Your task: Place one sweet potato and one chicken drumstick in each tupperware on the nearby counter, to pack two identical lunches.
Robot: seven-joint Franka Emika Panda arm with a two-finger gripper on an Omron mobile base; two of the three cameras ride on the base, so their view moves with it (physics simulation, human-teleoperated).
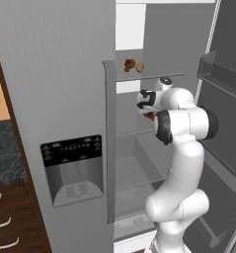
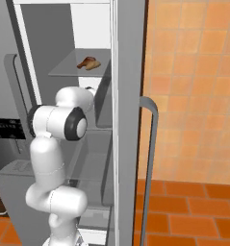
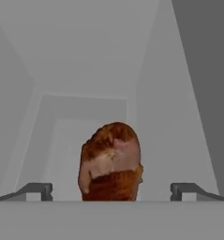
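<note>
I see one chicken drumstick (image 3: 111,161) on a fridge shelf (image 3: 66,140), between my wide-set fingertips (image 3: 36,190). On the upper shelf (image 1: 154,76) another drumstick (image 1: 130,64) lies just left of what appears to be a sweet potato (image 1: 139,67). The counter (image 1: 6,153) lies left of the fridge.

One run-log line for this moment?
stage: reaching into fridge | gripper: open, astride chicken drumstick, not closed | upper shelf: another drumstick and sweet potato

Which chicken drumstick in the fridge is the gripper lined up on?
The drumstick on the middle shelf, between the open gripper fingers; the other drumstick lies a shelf higher.
</note>
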